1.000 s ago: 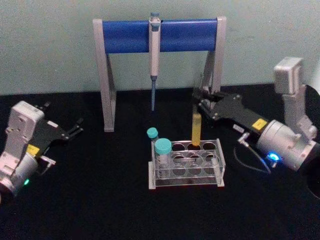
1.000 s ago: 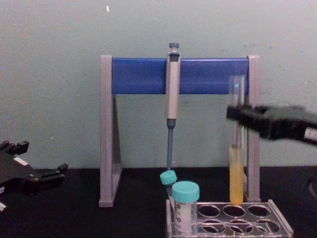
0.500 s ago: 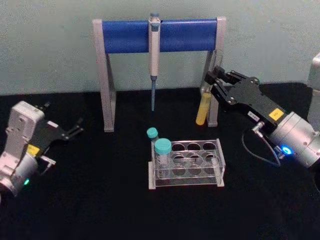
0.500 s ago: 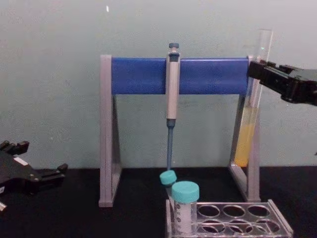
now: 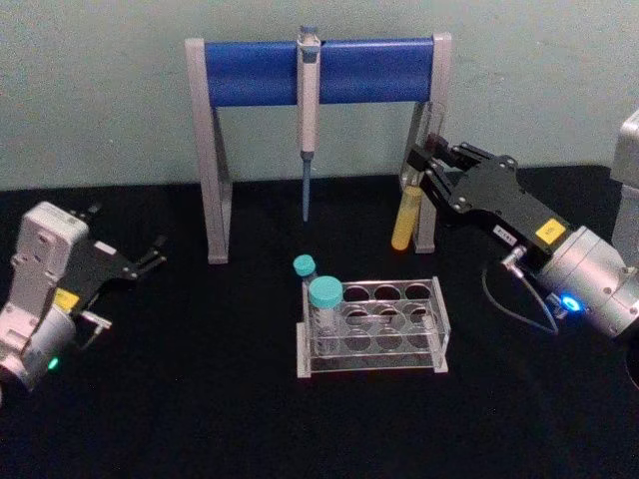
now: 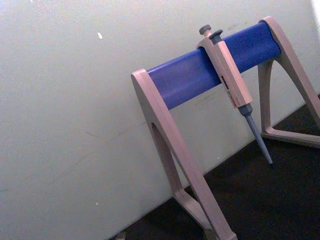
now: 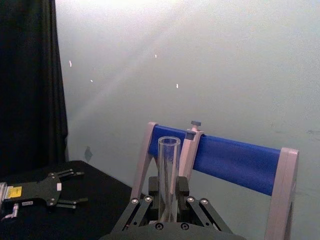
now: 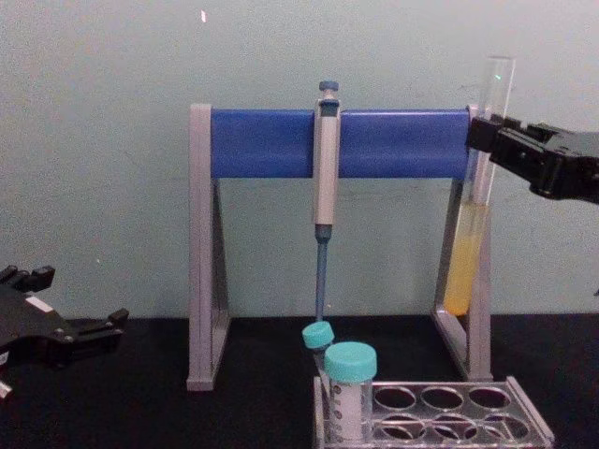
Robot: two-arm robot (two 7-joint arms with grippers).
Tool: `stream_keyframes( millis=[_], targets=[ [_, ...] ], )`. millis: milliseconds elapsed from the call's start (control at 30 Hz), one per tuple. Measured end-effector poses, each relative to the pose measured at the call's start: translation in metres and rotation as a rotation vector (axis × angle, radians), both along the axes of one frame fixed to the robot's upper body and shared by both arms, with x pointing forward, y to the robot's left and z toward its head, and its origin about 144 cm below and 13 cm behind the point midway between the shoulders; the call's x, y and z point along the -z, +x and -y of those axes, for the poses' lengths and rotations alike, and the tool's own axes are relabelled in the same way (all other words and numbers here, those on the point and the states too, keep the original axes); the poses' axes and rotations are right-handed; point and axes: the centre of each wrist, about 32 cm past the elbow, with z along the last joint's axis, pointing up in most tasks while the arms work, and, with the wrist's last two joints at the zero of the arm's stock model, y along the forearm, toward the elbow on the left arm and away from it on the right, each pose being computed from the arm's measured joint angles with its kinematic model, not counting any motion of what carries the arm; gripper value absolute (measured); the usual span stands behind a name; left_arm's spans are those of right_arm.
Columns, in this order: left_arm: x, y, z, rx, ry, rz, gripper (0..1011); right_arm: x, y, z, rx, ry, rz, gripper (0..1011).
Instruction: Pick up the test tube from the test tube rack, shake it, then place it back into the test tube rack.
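My right gripper [image 5: 420, 166] is shut on the test tube [image 5: 403, 218], a clear glass tube with yellow liquid in its lower part. It holds the tube in the air behind and above the test tube rack [image 5: 436, 299], in front of the stand's right leg. In the chest view the test tube [image 8: 465, 267] hangs slightly tilted from the right gripper [image 8: 483, 142], well above the rack [image 8: 524, 413]. In the right wrist view the tube's open top [image 7: 168, 170] rises between the fingers [image 7: 150, 186]. My left gripper [image 5: 130, 230] rests open at the far left.
A grey-and-blue pipette stand [image 5: 318, 70] stands behind the rack with a pipette [image 5: 308, 120] hanging from it. Two teal-capped vials [image 5: 324, 299] fill the rack's left column. The black table [image 5: 200, 399] lies bare in front and to the left.
One second ago the tube stood low over the rack's back row; the right gripper has since lifted it up and back to the stand's right leg. The left arm has not moved.
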Motion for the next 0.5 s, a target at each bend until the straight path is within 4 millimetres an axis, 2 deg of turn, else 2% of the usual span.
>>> stream_keyframes(
  millis=[300,500],
  targets=[
    [0.0,0.0,0.0,0.0,0.0,0.0,1001,0.0019,-0.0005,-0.0019,-0.02,-0.003,-0.002,216],
    [0.0,0.0,0.0,0.0,0.0,0.0,1001,0.0012,0.0003,0.0018,-0.114,-0.008,-0.032,216]
  ],
)
